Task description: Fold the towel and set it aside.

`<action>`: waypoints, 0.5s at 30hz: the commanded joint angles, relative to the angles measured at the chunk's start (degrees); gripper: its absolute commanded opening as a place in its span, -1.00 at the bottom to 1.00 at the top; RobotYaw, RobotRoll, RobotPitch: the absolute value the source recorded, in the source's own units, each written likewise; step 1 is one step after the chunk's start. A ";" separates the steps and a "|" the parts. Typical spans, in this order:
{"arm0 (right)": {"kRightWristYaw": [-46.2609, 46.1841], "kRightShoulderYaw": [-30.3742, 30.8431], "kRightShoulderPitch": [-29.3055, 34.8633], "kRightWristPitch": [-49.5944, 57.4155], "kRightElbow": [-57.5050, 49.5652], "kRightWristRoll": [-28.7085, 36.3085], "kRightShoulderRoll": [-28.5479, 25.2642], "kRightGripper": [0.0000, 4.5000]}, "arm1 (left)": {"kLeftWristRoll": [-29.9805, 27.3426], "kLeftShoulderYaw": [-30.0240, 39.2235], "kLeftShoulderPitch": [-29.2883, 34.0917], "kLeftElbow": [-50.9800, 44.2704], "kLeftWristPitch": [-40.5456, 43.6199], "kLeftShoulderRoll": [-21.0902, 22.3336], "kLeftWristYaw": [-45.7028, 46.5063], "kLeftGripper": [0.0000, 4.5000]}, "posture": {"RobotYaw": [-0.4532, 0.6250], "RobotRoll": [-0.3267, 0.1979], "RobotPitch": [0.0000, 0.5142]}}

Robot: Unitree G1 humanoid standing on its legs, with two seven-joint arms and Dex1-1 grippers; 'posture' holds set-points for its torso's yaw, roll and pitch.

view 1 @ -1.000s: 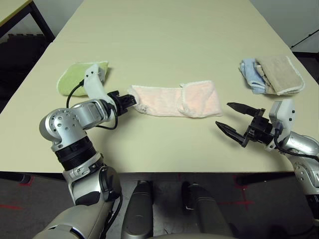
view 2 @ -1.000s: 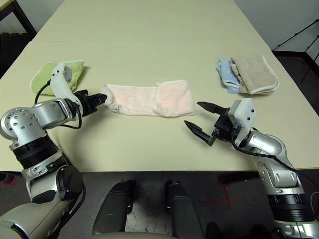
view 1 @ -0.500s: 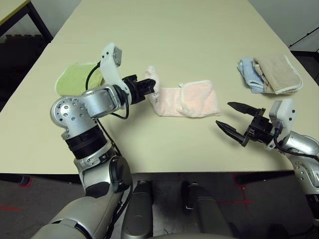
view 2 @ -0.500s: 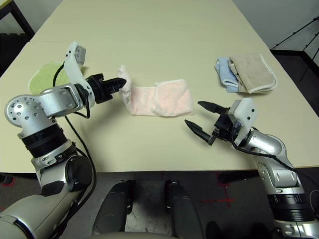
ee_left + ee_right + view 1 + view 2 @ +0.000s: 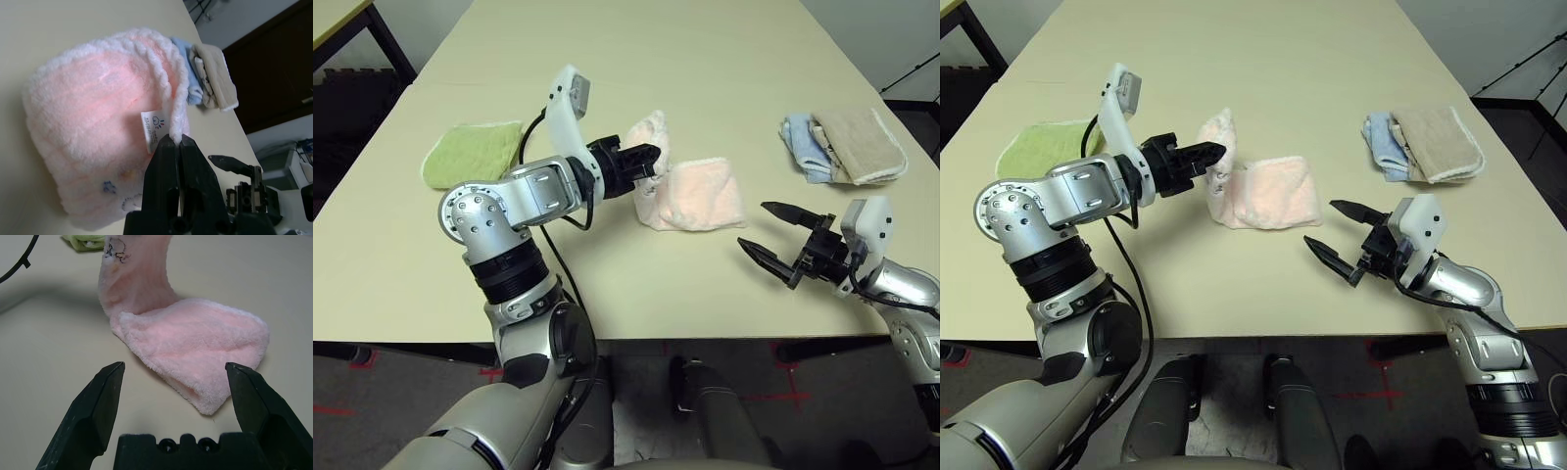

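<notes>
A: Where's the towel (image 5: 690, 194) now?

B: Mid-table (image 5: 636, 59), with the green cloth (image 5: 470, 152) off to its left and the blue and beige cloths (image 5: 847, 145) well to its right; its right half lies flat, doubled over, and its left end is lifted off the wood.

A: Lifted by what?

B: The left gripper (image 5: 651, 162); its fingers are pinched together on the white edging of that end, right by the little label, which the left wrist view shows plainly.

A: What's changed?

B: A second ago that end lay flat, stretched out toward the green cloth, and the towel was a long strip; since then the left arm has carried the end up and rightward, so the strip has shortened into a hump standing over the flat half.

A: And the right gripper (image 5: 785, 245)?

B: Hasn't budged; it hovers near the towel's right end, nearer the table edge, fingers spread wide, holding nothing.

A: Meaning for the task?

B: I'd judge the fold is halfway through; the raised end has yet to be laid down on the flat half, and the setting aside is still to come; whether the edges will line up I can't quite tell, since the hump hides the far side.
</notes>
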 commanded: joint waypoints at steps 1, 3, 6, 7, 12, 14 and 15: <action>-0.63 -1.07 1.25 0.04 -1.50 -0.03 0.15 1.00 | 1.72 0.22 -1.57 1.20 0.53 -4.10 1.35 -1.00 | 0.06 0.25 -0.30; -1.04 -1.08 1.68 0.23 -2.10 0.01 0.22 1.00 | 2.90 -0.13 -1.65 1.82 -0.11 -4.93 1.22 -1.00 | 0.06 0.25 -0.30; -1.43 -1.20 2.44 0.36 -2.78 0.06 0.20 1.00 | 4.41 -1.30 -1.47 2.56 -1.36 -5.47 0.53 -1.00 | 0.04 0.25 -0.29; -1.59 -1.25 2.73 0.42 -3.01 0.06 0.20 1.00 | 4.82 -1.71 -1.46 2.90 -1.80 -5.52 0.23 -1.00 | 0.02 0.25 -0.28; -1.89 -1.42 3.56 0.40 -3.71 0.11 -0.06 1.00 | 5.87 -2.42 -1.51 3.94 -2.70 -6.17 -0.60 -1.00 | 0.01 0.25 -0.27; -1.99 -1.52 3.66 0.44 -3.72 0.16 -0.13 1.00 | 6.14 -2.47 -1.47 3.93 -2.73 -6.55 -0.70 -1.00 | 0.00 0.25 -0.26; -1.99 -1.54 3.74 0.40 -3.75 0.13 -0.15 1.00 | 6.24 -2.39 -1.51 3.94 -2.75 -6.79 -0.68 -1.00 | 0.00 0.25 -0.26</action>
